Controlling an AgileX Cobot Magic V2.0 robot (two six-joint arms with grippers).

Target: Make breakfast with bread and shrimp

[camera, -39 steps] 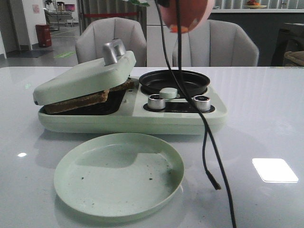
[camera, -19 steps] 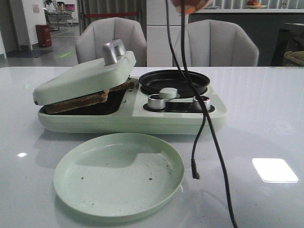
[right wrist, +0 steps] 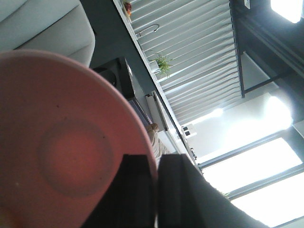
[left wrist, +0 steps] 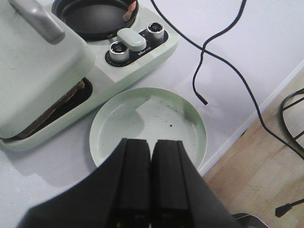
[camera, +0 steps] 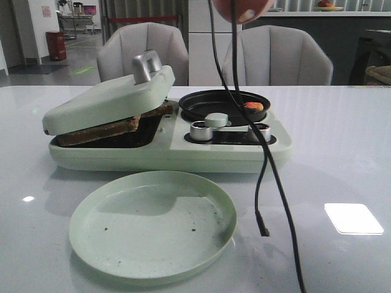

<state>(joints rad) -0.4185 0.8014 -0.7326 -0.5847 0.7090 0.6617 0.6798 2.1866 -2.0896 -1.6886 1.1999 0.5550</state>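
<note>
Bread (camera: 101, 129) with dark crust lies in the green breakfast machine's grill, under its tilted lid (camera: 110, 97); it also shows in the left wrist view (left wrist: 61, 107). One orange shrimp (camera: 253, 106) lies at the right side of the black pan (camera: 208, 104), and shows in the left wrist view (left wrist: 129, 12). A second shrimp is not visible. My right gripper (right wrist: 156, 159) is shut on the rim of the pink bowl (right wrist: 61, 142), held tilted high above the pan (camera: 247, 11). My left gripper (left wrist: 152, 142) is shut and empty, above the near edge of the green plate (left wrist: 190, 118).
The empty green plate (camera: 201, 244) sits in front of the machine. Black cables (camera: 263, 177) hang from above down past the pan and knobs (camera: 200, 130), with a loose end over the table. Two chairs stand behind the table. The table's edge (left wrist: 247, 126) is near the plate.
The pink bowl has risen and tipped further, almost leaving the top of the view. A shrimp that was in the bowl now lies in the pan. The hanging cable has swung.
</note>
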